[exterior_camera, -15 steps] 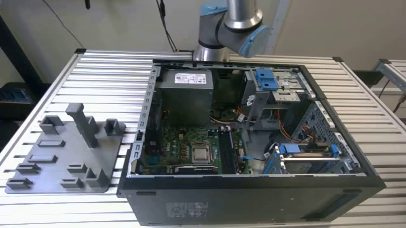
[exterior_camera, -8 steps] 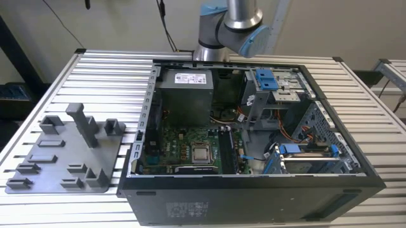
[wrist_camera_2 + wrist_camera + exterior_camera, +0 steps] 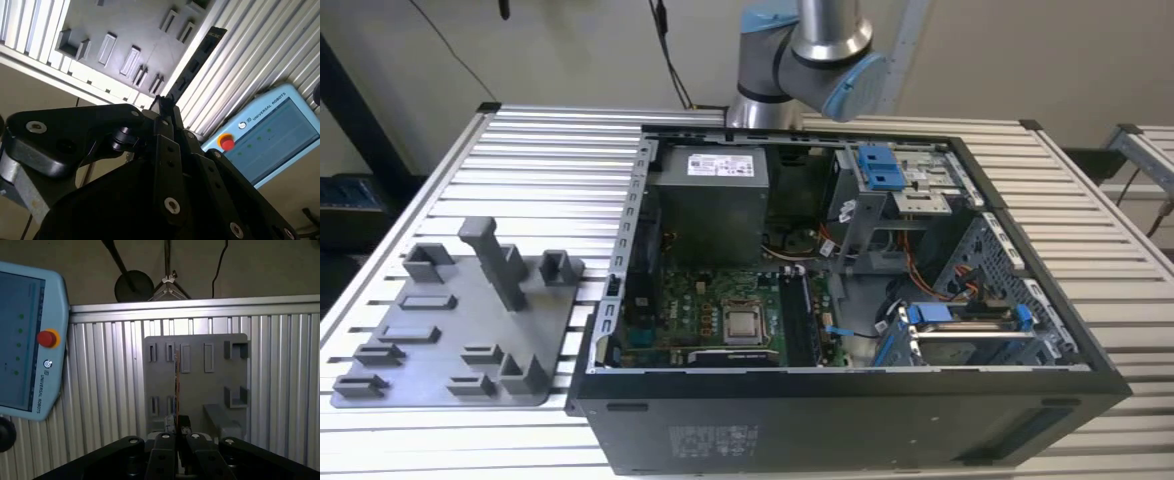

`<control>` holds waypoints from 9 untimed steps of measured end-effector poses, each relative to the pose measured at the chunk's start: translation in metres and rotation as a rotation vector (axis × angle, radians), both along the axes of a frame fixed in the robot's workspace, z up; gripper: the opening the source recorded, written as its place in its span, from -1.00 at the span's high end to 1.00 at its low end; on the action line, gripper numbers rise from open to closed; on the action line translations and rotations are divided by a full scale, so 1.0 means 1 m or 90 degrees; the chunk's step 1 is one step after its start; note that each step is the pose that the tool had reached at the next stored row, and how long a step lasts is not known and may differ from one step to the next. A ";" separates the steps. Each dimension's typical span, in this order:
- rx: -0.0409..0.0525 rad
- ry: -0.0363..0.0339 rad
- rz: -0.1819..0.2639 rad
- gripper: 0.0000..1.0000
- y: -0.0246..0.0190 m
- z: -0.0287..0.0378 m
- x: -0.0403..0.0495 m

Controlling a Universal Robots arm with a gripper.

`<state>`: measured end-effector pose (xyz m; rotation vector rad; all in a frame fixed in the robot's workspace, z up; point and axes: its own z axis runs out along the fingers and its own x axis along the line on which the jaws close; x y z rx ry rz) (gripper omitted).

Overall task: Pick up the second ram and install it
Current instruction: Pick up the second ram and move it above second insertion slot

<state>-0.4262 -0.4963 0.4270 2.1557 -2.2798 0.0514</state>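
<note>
The second ram (image 3: 194,61) is gripped near the middle by the closed hand (image 3: 177,425), likely so that its free long edge can meet a slot squarely. It hangs above the grey holder tray (image 3: 200,385) on the counter (image 3: 110,390). In the exterior view the tray lies at nine o'clock from the open computer case (image 3: 854,390).

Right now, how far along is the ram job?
Done: the second ram is off the grey holder plate. In hand: the gripper holds it, jaws shut on it, over that plate in both wrist views. Left: it is not yet in the motherboard inside the open computer case.
</note>
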 end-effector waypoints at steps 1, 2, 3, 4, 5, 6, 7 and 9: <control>0.0000 0.0000 0.000 0.71 0.0000 0.0000 0.0006; 0.0001 -0.0001 0.000 0.71 -0.0001 -0.0001 0.0015; 0.0001 -0.0001 0.000 0.71 0.0000 -0.0001 0.0026; 0.0001 -0.0001 0.000 0.71 0.0000 -0.0001 0.0040; 0.0001 -0.0001 0.000 0.71 0.0000 -0.0002 0.0058; 0.0000 0.0000 0.000 0.71 0.0000 -0.0001 0.0080; 0.0000 0.0002 0.000 0.71 0.0000 -0.0001 0.0100; 0.0001 0.0006 0.000 0.71 0.0000 -0.0002 0.0149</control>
